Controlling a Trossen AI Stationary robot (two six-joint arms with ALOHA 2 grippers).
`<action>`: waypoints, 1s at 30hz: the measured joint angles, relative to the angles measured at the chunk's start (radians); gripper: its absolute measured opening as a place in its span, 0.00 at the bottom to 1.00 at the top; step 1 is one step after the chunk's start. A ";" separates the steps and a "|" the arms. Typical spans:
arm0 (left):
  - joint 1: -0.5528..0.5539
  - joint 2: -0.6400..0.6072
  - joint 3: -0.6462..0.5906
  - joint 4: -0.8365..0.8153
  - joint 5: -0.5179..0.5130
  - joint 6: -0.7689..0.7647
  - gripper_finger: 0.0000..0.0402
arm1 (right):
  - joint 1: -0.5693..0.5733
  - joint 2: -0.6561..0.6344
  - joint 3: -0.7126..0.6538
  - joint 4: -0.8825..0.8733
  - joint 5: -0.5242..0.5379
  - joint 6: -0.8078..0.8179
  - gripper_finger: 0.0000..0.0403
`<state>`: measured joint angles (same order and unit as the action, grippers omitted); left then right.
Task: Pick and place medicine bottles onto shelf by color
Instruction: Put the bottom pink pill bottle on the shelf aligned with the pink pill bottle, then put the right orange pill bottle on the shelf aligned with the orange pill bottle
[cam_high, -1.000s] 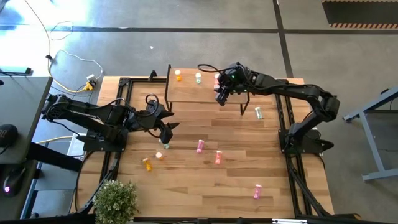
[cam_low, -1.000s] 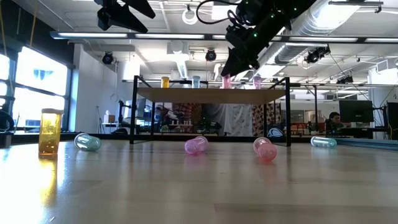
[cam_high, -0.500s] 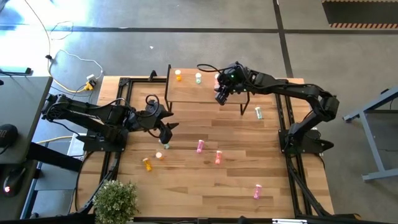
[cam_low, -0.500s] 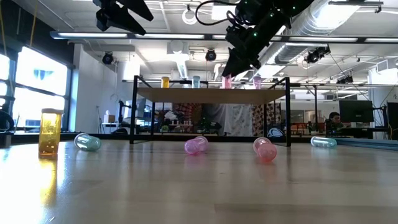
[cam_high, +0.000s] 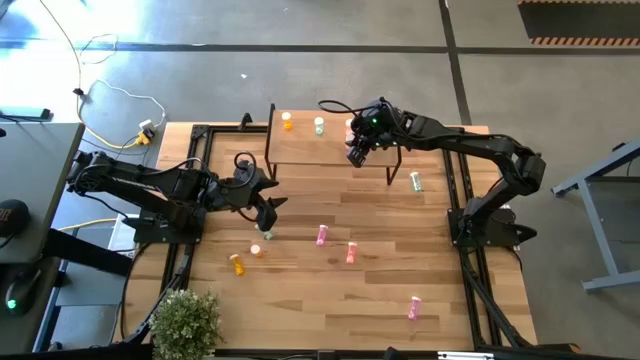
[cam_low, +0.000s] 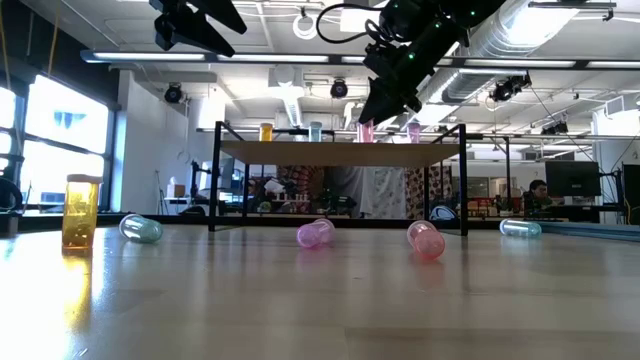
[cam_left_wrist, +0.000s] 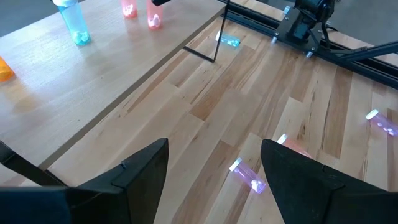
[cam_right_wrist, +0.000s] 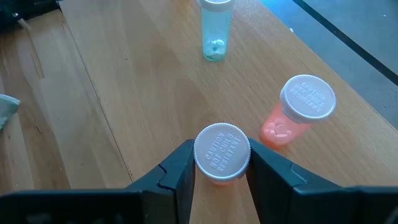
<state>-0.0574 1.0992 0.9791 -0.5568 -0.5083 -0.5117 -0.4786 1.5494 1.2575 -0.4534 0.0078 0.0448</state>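
Observation:
The shelf (cam_high: 310, 150) stands at the table's far side on thin black legs. On it stand an orange bottle (cam_high: 287, 121), a pale green bottle (cam_right_wrist: 216, 31) and a salmon bottle (cam_right_wrist: 292, 118), all upright. My right gripper (cam_right_wrist: 221, 159) hovers over the shelf's right part, shut on another salmon bottle (cam_right_wrist: 222, 152) with a white cap. My left gripper (cam_high: 268, 205) hangs open above the table's left half, with nothing between its fingers (cam_left_wrist: 143, 171). My right gripper pinches the salmon bottle just under its white cap (cam_right_wrist: 222, 149), one finger on each side. The fingers (cam_right_wrist: 180, 163) slant down from the table's right side. The bottle stays upright, next to the standing salmon one. Whether its bottom touches the shelf board (cam_right_wrist: 137, 74) I cannot tell.
Loose bottles lie or stand on the table: a green one (cam_high: 416, 181) right of the shelf, a pink (cam_high: 321, 235) and a salmon (cam_high: 351, 253) mid-table, two orange (cam_high: 237, 264) at the left, a pink (cam_high: 413, 307) near the front. A potted plant (cam_high: 185, 322) stands at the front left corner.

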 joint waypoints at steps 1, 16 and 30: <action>0.000 0.000 0.000 0.000 0.000 0.000 0.61 | 0.000 0.000 0.000 0.000 0.000 0.000 0.29; 0.000 0.000 0.000 0.000 0.000 0.000 0.61 | 0.000 0.001 0.000 -0.003 -0.001 0.000 0.42; 0.000 0.000 0.000 0.000 0.000 -0.010 0.61 | -0.006 -0.009 0.000 0.010 0.010 -0.001 0.42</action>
<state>-0.0575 1.0992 0.9791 -0.5568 -0.5083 -0.5219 -0.4847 1.5403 1.2572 -0.4435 0.0181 0.0441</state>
